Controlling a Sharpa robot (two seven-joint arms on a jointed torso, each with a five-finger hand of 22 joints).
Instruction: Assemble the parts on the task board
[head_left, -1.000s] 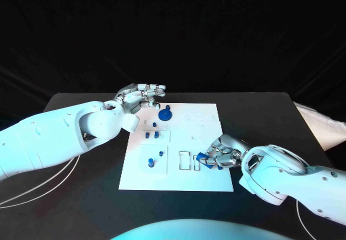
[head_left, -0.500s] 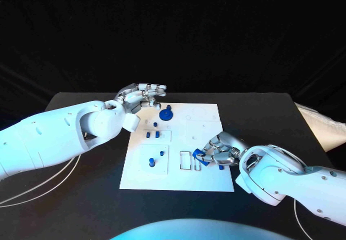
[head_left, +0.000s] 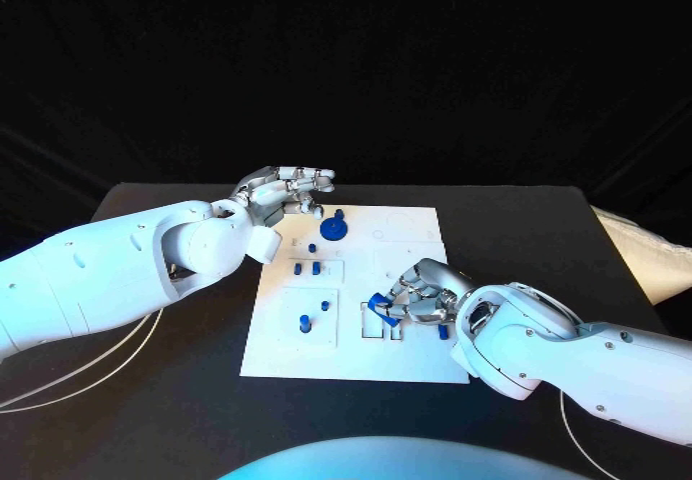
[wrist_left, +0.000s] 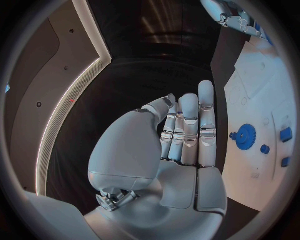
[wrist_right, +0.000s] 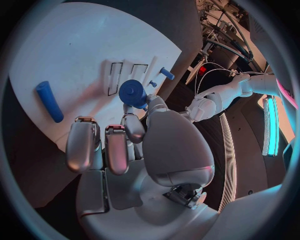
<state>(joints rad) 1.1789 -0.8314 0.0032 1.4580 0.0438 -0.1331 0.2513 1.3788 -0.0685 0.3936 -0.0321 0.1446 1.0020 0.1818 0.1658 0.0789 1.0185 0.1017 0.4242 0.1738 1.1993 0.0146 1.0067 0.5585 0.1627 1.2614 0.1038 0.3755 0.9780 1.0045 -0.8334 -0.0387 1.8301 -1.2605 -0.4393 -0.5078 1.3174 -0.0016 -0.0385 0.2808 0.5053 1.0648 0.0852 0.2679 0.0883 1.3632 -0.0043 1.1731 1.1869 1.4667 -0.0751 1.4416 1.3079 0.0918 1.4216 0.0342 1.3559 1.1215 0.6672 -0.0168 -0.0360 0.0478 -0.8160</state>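
The white task board (head_left: 411, 245) lies in the middle of the black table. My right hand (head_left: 423, 300) hovers over the board's right half and pinches a small round blue part (head_left: 379, 303) between thumb and finger, just above two narrow rectangular slots (head_left: 371, 320). In the right wrist view the pinched blue part (wrist_right: 132, 91) sits near the slots (wrist_right: 116, 78), and a blue cylinder (wrist_right: 49, 100) lies loose on the board. My left hand (head_left: 284, 188) floats at the board's far left corner, holding nothing, with its fingers (wrist_left: 190, 127) stretched out side by side.
A blue gear (head_left: 332, 230) stands near the board's far edge, also visible as a blue gear (wrist_left: 245, 136) beside the left hand. Several small blue pegs (head_left: 306, 268) stand in the board's left half. Something white (head_left: 642, 255) lies at the table's right edge.
My right hand has carried the blue part leftward and a little farther away, to above the slots. My left hand has stayed where it was.
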